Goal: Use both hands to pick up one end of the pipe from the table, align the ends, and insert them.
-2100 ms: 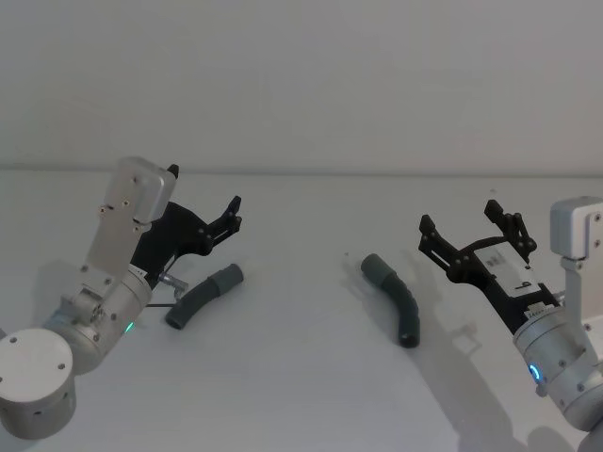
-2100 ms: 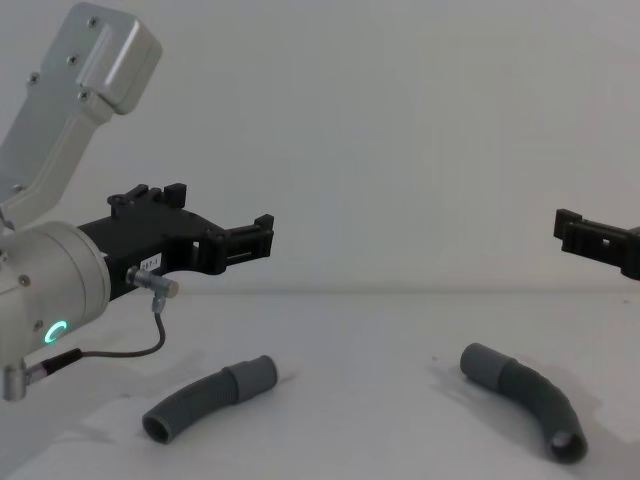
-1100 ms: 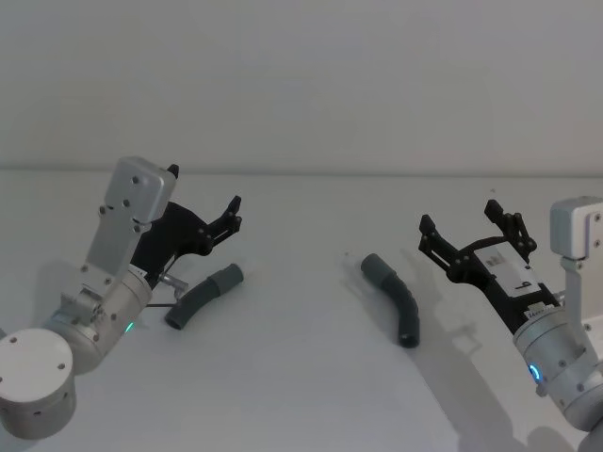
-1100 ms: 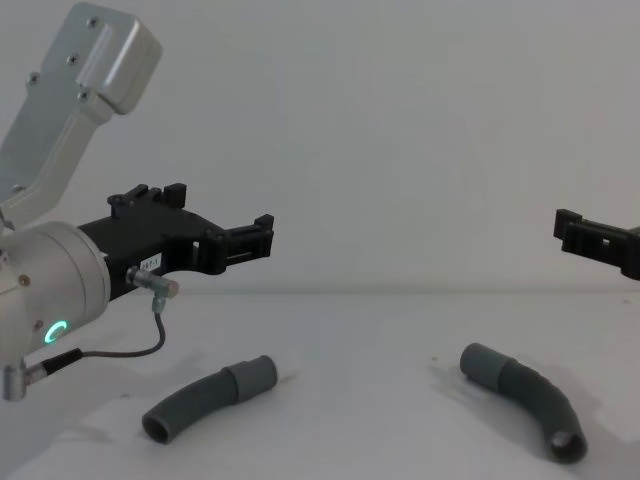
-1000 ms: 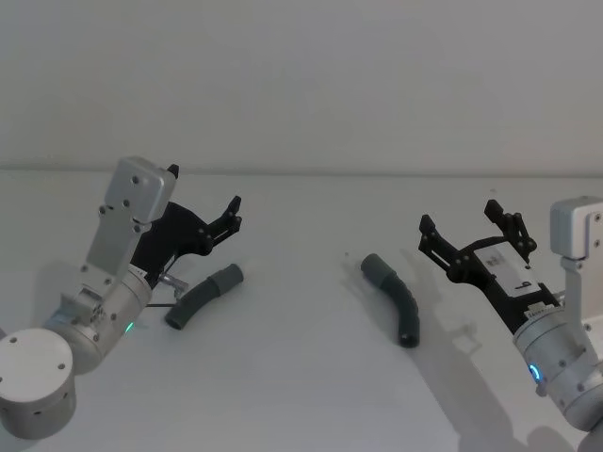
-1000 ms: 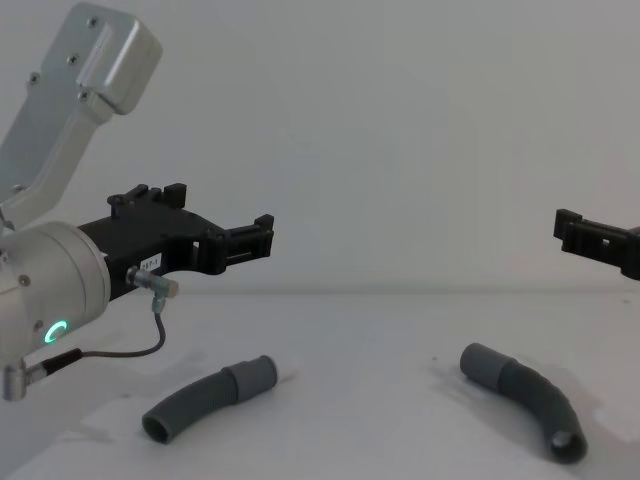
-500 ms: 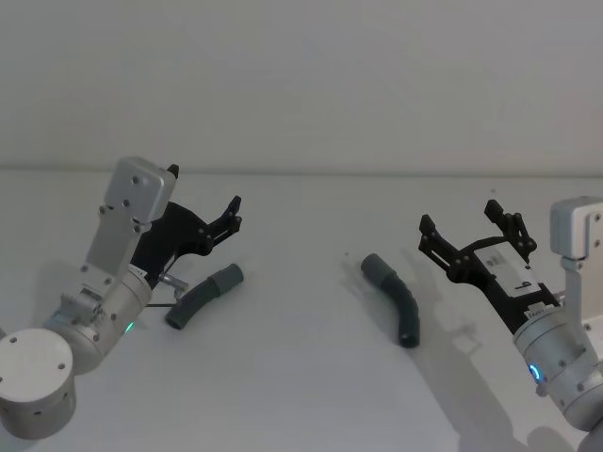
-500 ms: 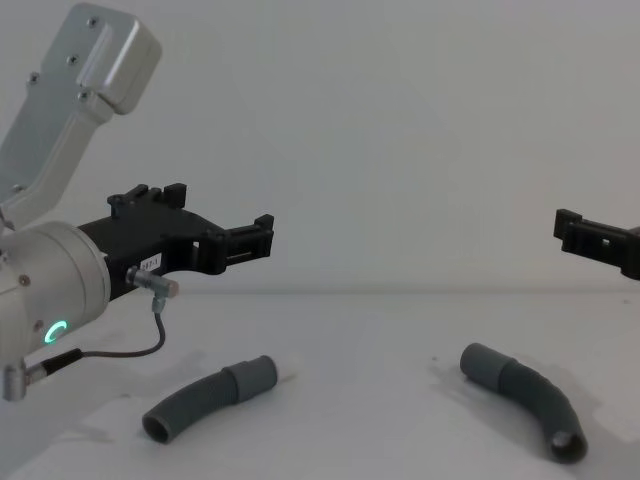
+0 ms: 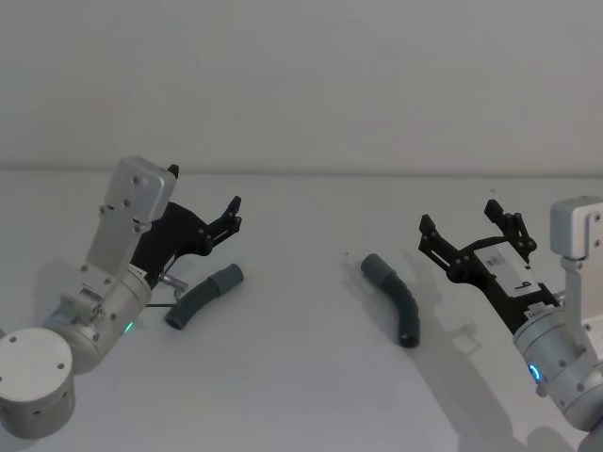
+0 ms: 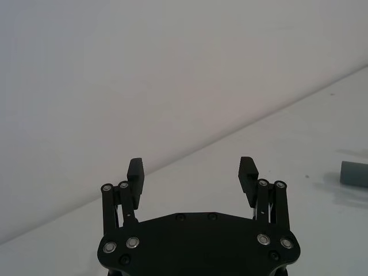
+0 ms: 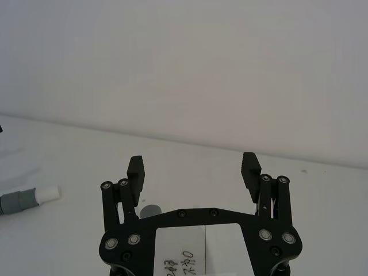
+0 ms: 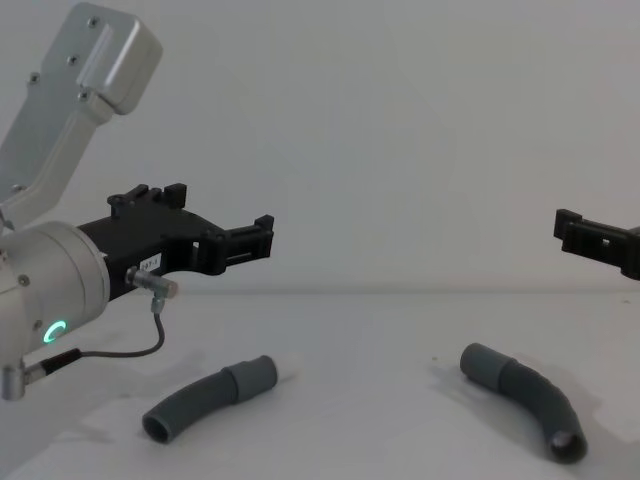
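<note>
— Pipe, two short curved dark grey ribbed hose pieces: where does each lie?
— Both lie flat on the plain white table (image 9: 301,377), well apart. The left piece (image 9: 201,296) is just below the left black two-finger gripper (image 10: 192,169). The right piece (image 9: 398,301) is inboard of the right black two-finger gripper (image 11: 192,167).
— Long axes?
— The left piece runs diagonally, with its left cuff (image 9: 227,277) at the far, inboard end. The right piece runs far to near, with its right cuff (image 9: 374,267) at the far end.
— Jaws?
— Both pairs are spread wide, hold nothing and hover above the table.
— Nearer arm?
— Each arm is nearer its own piece. By judgement, both must descend, and the right must also shift inboard.
</note>
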Robot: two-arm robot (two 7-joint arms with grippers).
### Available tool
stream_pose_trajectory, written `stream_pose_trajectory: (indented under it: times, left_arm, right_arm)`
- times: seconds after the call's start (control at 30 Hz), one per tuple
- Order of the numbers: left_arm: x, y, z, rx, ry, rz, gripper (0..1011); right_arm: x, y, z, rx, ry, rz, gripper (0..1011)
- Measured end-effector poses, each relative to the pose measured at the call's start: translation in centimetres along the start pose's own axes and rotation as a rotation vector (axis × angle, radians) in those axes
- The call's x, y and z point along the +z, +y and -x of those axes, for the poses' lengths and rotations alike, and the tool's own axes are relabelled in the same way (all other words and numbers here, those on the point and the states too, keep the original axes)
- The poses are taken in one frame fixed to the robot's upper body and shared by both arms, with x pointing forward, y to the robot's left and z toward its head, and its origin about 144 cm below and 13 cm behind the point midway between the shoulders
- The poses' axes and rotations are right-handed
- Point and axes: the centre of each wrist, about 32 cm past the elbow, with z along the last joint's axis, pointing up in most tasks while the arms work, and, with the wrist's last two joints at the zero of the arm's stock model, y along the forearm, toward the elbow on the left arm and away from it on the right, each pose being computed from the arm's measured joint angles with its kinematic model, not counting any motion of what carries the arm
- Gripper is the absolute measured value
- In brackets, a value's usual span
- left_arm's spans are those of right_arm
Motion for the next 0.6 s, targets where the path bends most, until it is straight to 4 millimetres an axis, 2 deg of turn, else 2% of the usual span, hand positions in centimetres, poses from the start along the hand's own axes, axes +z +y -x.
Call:
stream_pose_trajectory:
  times: [0.3,0.6]
  left_arm:
    - [0.4,0.1,-0.5,-0.062,-0.041,-0.037,1001]
    - [1.0,0.4,-1.9,-0.178,-0.103,-0.115,1001]
  right_arm:
    - [0.0,0.0,0.0,0.000,0.000,0.000,1001]
    - [0.0,0.0,0.0,0.000,0.000,0.000,1001]
